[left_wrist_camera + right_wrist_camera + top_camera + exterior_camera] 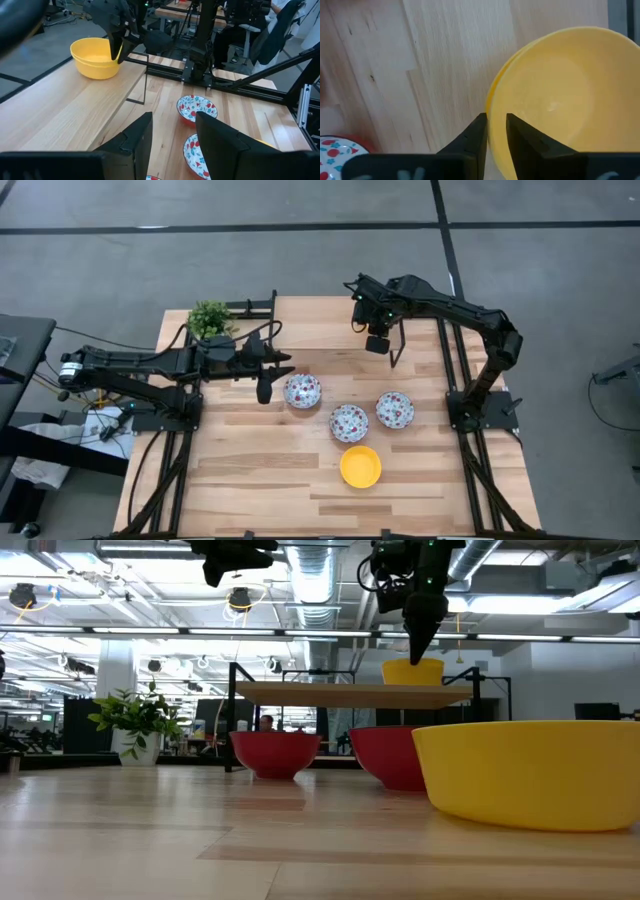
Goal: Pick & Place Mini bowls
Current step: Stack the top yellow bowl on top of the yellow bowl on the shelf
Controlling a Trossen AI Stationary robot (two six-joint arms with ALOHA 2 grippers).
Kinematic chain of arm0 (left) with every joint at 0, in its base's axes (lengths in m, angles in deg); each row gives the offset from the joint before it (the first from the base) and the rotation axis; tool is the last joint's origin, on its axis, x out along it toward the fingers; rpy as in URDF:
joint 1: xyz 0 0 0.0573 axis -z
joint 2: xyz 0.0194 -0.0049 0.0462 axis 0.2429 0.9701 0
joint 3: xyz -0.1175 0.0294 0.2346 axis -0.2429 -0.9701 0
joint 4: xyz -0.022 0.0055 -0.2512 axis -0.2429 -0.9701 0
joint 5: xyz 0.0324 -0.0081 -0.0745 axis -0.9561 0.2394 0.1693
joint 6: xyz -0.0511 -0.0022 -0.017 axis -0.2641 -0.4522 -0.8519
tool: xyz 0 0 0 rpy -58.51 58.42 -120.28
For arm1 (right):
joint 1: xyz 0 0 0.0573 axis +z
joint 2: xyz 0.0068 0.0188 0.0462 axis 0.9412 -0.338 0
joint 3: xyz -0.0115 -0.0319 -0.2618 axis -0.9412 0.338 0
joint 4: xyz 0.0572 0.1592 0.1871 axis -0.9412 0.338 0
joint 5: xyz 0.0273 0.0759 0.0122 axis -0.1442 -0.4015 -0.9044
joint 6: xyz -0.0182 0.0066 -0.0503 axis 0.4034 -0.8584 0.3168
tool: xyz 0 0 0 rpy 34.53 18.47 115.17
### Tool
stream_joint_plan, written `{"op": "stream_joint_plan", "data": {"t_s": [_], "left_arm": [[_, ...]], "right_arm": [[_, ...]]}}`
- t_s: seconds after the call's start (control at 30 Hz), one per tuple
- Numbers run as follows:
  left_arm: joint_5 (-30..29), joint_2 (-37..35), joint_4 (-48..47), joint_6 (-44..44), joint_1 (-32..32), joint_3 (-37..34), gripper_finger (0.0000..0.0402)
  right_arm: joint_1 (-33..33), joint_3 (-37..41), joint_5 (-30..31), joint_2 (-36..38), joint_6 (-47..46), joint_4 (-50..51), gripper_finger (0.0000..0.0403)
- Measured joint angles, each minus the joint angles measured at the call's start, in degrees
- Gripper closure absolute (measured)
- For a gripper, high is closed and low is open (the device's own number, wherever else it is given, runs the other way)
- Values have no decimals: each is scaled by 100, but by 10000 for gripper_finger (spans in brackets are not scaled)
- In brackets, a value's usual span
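Note:
My right gripper [378, 343] points down over a raised wooden shelf [320, 320] at the table's far side and is opening around the rim of a yellow bowl [95, 60] standing there. In the right wrist view a doubled rim suggests a second yellow bowl nested under it. Three floral bowls [302, 390] [348, 422] [395, 409] and another yellow bowl [360, 466] rest on their bases on the table. My left gripper [265, 388] is open and hovers well above the table beside the leftmost floral bowl, touching nothing. My right gripper [495, 132] has the yellow bowl's rim [496, 107] between its two fingers, one finger inside the bowl and one outside. The fingers come from above, pointing down. The bowl stands upright on the shelf [350, 693].
A small potted plant [209, 318] stands at the table's far left corner, behind my left arm. The shelf stands on thin metal legs [146, 80] over the far part of the table. Bare wood lies toward the near left of the table.

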Motion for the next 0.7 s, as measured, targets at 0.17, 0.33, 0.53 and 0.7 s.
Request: {"op": "stream_joint_plan", "data": {"t_s": [0.17,0.33,0.53,0.7], "left_arm": [[0,1,0,0,0,0,252],[0,0,0,0,2,0,252],[0,0,-1,0,1,0,252],[0,0,-2,0,1,0,252]], "right_arm": [[0,0,2,0,8,2,335],[0,0,49,0,15,38,335],[-4,0,367,85,17,62,335],[-5,-2,462,239,19,66,335]]}}
